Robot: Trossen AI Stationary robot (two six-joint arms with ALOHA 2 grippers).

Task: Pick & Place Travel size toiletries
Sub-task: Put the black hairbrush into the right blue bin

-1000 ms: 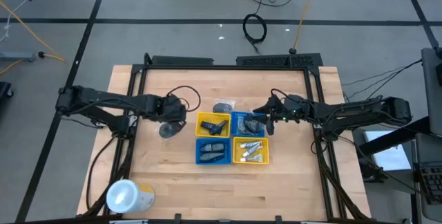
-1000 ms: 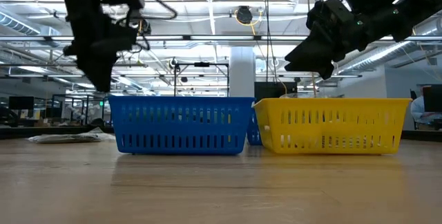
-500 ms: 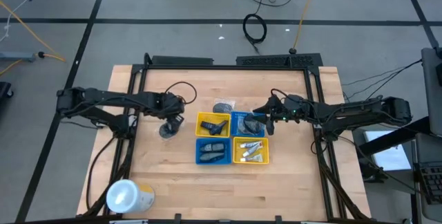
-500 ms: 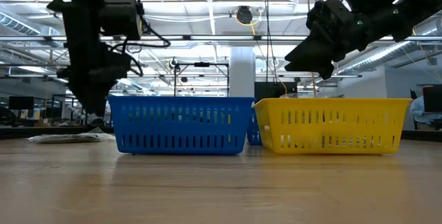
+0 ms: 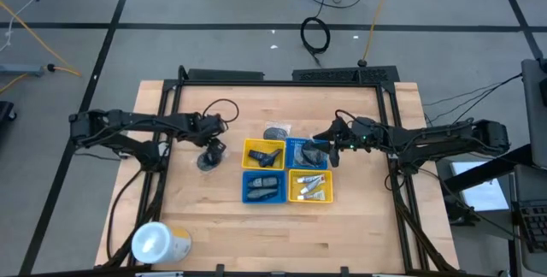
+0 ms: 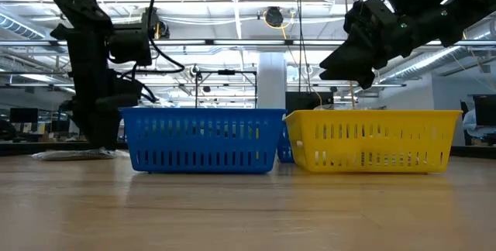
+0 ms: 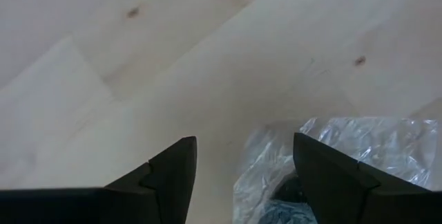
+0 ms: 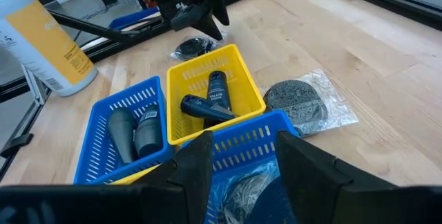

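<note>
The toiletries lie in four small trays: dark bottles in the far yellow tray (image 5: 263, 154) and the near blue tray (image 5: 263, 186), white tubes in the near yellow tray (image 5: 311, 187), and a wrapped piece in the far blue tray (image 8: 238, 144). One dark round piece in a clear wrapper (image 5: 205, 162) lies flat on the table left of the trays. My left gripper (image 7: 242, 141) stands open, pointing down over that wrapper's edge (image 7: 345, 151). A second wrapped round piece (image 5: 276, 132) lies beyond the trays. My right gripper (image 8: 243, 141) hovers open above the far blue tray. My left gripper comes from above with its fingers spread over the wrapper's crinkled edge (image 7: 276, 162). I cannot tell whether the fingers (image 7: 324, 165) touch it. The wrapped piece lies flat on the table.
A large yellow cylinder with a white top (image 5: 158, 243) stands at the table's near left corner. Bare wood shows left of the trays and along the near edge. The table's black frame (image 5: 256, 76) runs along its far edge.
My left gripper has come down toward the table and the wrapped round piece left of the trays, swinging a little over it. The wrapped piece has stayed where it was.
</note>
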